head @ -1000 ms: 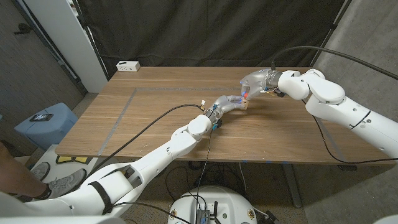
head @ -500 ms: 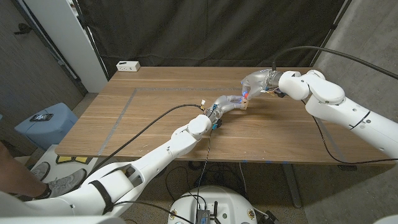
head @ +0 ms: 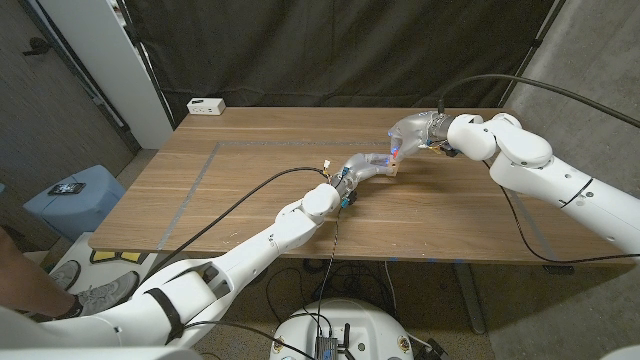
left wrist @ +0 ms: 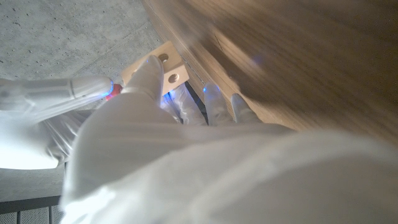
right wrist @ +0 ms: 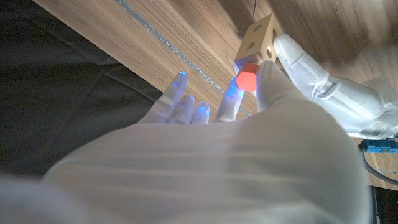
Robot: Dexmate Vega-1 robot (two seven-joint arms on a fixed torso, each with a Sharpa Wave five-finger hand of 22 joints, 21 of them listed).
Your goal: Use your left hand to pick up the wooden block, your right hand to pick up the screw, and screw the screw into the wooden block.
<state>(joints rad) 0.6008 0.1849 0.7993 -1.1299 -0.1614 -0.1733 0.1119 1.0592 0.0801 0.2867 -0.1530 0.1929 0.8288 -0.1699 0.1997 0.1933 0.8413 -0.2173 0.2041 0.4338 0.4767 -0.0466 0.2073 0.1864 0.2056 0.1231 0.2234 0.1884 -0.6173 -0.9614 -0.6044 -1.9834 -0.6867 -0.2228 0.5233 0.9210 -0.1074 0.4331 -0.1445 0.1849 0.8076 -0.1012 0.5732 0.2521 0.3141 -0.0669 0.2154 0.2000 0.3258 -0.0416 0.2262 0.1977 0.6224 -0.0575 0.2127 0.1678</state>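
Pinching red screw (right wrist: 247,77), right hand (right wrist: 249,124), wooden block (right wrist: 257,38) holes in left wrist view

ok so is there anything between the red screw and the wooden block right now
Nothing visible stands between them. The right hand pinches the red screw right against a face of the wooden block, which the left hand holds. Whether the tip is already in a hole cannot be told.

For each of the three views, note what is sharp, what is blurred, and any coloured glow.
Head view: evenly lit and sharp. Left wrist view: left hand blurred up close, wooden block fairly clear, blue glints. Right wrist view: right hand soft, screw glowing red, fingertips tinted blue.
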